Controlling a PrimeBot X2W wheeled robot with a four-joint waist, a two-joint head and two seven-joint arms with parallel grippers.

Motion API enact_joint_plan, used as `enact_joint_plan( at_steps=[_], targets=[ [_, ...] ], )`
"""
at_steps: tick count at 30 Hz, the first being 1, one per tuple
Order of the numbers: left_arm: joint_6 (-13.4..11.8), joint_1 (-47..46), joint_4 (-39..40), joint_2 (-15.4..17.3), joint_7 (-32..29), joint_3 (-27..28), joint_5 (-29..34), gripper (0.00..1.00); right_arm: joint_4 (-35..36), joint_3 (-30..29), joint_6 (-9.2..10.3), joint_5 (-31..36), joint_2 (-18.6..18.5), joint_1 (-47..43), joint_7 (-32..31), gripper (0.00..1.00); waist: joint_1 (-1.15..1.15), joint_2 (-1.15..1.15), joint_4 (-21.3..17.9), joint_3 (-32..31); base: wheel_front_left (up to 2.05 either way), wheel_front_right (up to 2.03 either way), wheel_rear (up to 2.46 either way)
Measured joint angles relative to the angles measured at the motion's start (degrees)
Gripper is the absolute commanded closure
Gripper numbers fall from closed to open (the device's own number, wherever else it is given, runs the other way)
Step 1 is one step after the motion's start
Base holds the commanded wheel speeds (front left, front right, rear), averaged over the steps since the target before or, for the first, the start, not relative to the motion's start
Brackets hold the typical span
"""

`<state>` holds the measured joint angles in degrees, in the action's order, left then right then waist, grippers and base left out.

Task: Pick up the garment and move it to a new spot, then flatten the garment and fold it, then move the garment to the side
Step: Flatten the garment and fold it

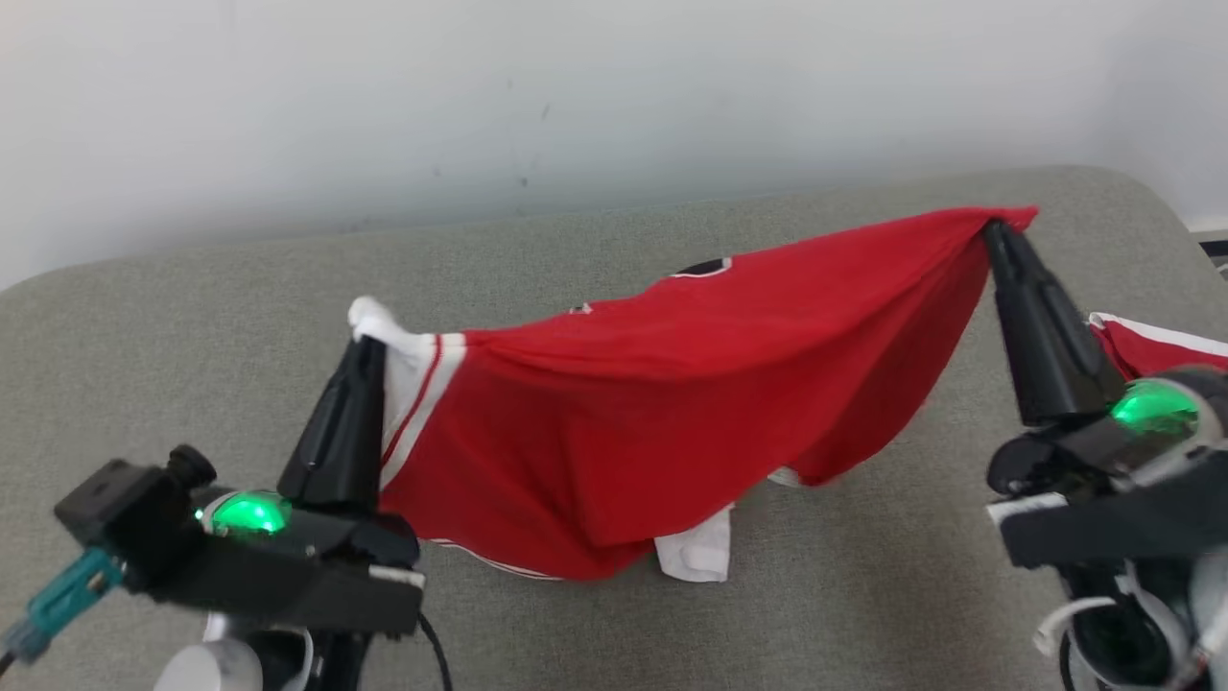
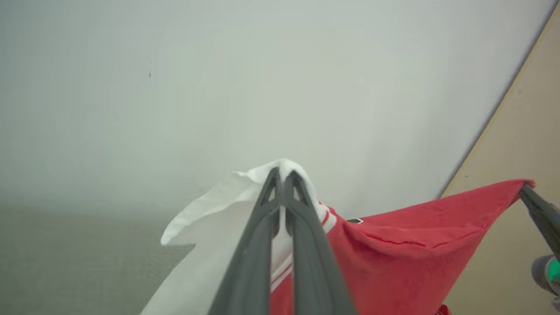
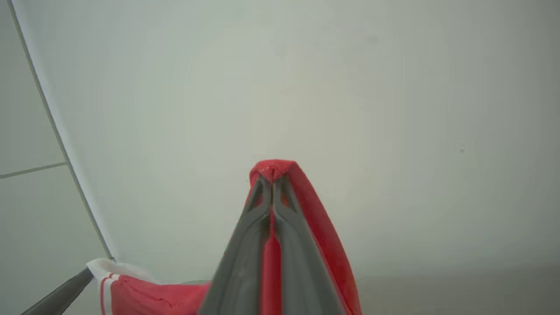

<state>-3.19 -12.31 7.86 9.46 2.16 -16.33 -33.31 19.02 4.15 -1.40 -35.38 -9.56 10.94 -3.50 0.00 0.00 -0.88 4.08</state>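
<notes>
The garment (image 1: 662, 403) is a red shirt with white sleeve ends and striped trim, lifted and stretched between both grippers above the grey-green surface. My left gripper (image 1: 365, 338) is shut on its white sleeve end, seen close in the left wrist view as white cloth (image 2: 210, 218) pinched at the gripper (image 2: 282, 173). My right gripper (image 1: 993, 228) is shut on a red corner, which wraps the tips of the gripper (image 3: 272, 175) in the right wrist view. The garment's middle sags, and its lower edge and a white part (image 1: 696, 552) hang above the surface.
A grey-green padded surface (image 1: 192, 317) spreads under the garment, with a rounded far right corner. A pale wall (image 1: 576, 86) rises behind it. Another piece of red cloth with white trim (image 1: 1151, 345) lies at the right edge behind my right gripper.
</notes>
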Motion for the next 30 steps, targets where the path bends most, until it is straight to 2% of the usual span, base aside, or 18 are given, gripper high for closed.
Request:
enact_joint_plan(
  at_steps=[3, 6, 10, 13, 14, 16, 19, 21, 23, 25, 27, 30],
  targets=[
    [2.05, 1.63, 9.01, -0.01, 0.46, -1.76, -0.86, 1.00, 7.58, -0.81, -2.02, -3.55, -0.33, -0.55, -0.01, 1.00, 0.00, 0.00, -0.37, 0.12, 0.00, 0.00, 0.00],
    [2.70, 2.70, 17.95, 0.15, 0.46, -2.38, -1.24, 1.00, 14.10, -2.23, -2.67, -6.72, -0.60, -0.08, -0.05, 1.00, 0.00, 0.00, -0.77, 0.35, 0.00, 0.00, 0.00],
    [2.33, 2.51, 24.49, 0.03, -1.64, -3.25, -1.67, 1.00, 14.56, -3.39, -2.64, -7.86, -2.01, 3.45, -2.13, 1.00, 0.00, 0.00, -1.29, 1.08, 0.00, 0.00, 0.00],
    [0.35, -0.20, 20.35, 0.10, -5.32, -2.86, -1.94, 1.00, 6.35, -2.50, -2.24, -7.73, -3.81, 8.21, -5.73, 1.00, 0.00, 0.00, -1.56, 2.29, 0.00, 0.00, 0.00],
    [-0.71, -5.14, 12.82, 0.43, -7.58, -1.48, -1.34, 1.00, -2.69, -0.15, -2.11, -6.55, -4.79, 12.48, -8.13, 1.00, 0.01, 0.00, -1.69, 3.44, 0.00, 0.00, 0.00],
    [-1.74, -11.77, 3.34, 0.86, -9.18, 0.38, 0.80, 1.00, -13.34, 2.47, -2.05, -5.82, -4.55, 18.90, -10.14, 1.00, 0.02, 0.01, -1.81, 4.76, 0.00, 0.00, 0.00],
    [-2.34, -24.33, -8.48, 2.25, -10.25, 2.20, 6.24, 1.00, -24.95, 3.89, -1.23, -2.86, -2.88, 33.59, -10.91, 1.00, 0.03, 0.01, -2.07, 6.90, 0.00, 0.00, 0.00],
    [-2.38, -34.25, -12.33, 1.88, -9.60, 2.13, 9.82, 1.00, -26.96, 1.71, -1.03, -1.69, -2.65, 43.73, -9.13, 1.00, 0.04, 0.01, -2.24, 8.28, 0.00, 0.00, 0.00],
    [-2.74, -41.92, -10.93, 0.77, -7.20, 2.10, 13.54, 1.00, -25.65, -0.44, -0.65, -0.77, -3.53, 50.80, -6.80, 1.00, 0.04, 0.01, -2.28, 9.43, 0.00, 0.00, 0.00],
    [-2.91, -46.28, -9.16, 0.60, -4.67, 2.37, 17.14, 1.00, -24.69, -0.92, -1.19, 0.34, -5.36, 53.95, -5.49, 1.00, 0.01, 0.00, -2.13, 10.29, 0.00, 0.00, 0.00],
    [-3.28, -46.54, -8.43, 1.71, -2.61, 3.00, 20.00, 1.00, -26.08, -0.68, -1.98, 0.81, -6.42, 53.89, -4.56, 1.00, 0.01, -0.01, -1.71, 10.67, 0.00, 0.00, 0.00],
    [-3.64, -40.36, -7.86, 3.13, -2.59, 3.01, 22.02, 1.00, -26.85, -0.02, -2.23, 0.76, -6.60, 48.59, -5.21, 1.00, 0.02, 0.00, -1.27, 10.70, 0.00, 0.00, 0.00]
  ],
)
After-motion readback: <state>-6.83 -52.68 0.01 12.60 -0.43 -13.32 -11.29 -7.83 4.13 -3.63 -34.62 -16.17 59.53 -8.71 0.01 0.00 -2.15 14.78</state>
